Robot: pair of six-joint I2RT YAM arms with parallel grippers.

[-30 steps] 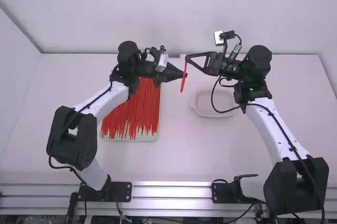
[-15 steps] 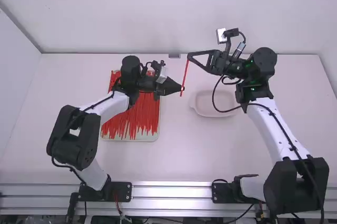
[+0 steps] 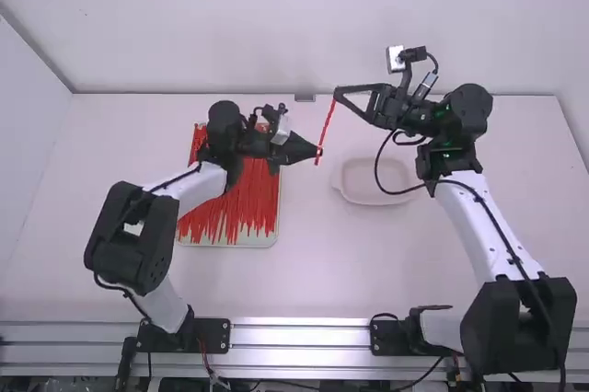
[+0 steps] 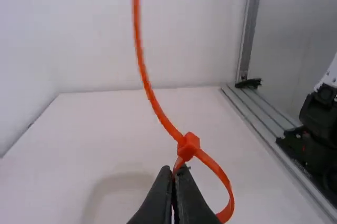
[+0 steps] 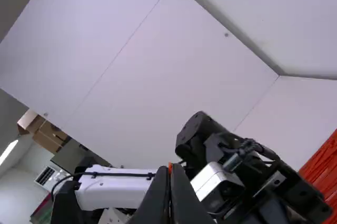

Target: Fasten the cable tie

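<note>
**Arms draw apart, pulling the tie's tail through its head**

Over the last second the left end effector (image 3: 311, 149) has dropped lower and come a little toward the arm bases. The right end effector (image 3: 338, 95) has edged up and away to its own side. The gap between them has widened, and the red cable tie (image 3: 324, 130) now runs as a near-straight strap between the two, in the air above the worktop (image 3: 368, 254).

In the left wrist view, the tail is already threaded through the square head of the cable tie (image 4: 188, 145). A small loop curls out beside the left end effector (image 4: 172, 174), whose jaws are pressed together on the strap just under the head. The long tail rises from the head toward the other arm.

In the right wrist view, the right end effector (image 5: 169, 174) is clamped nearly flat, with a sliver of orange strap between its tips, so it holds the far end of the tail.

I judge this to be the tightening stage. The tie is engaged, and the separation is probably shrinking the loop. More pull along the strap's line should finish it, and a sideways tug could slip the thin tail from the right jaws.

The heap of spare red ties (image 3: 235, 199) and the white dish (image 3: 373, 180) sit untouched below.
</note>
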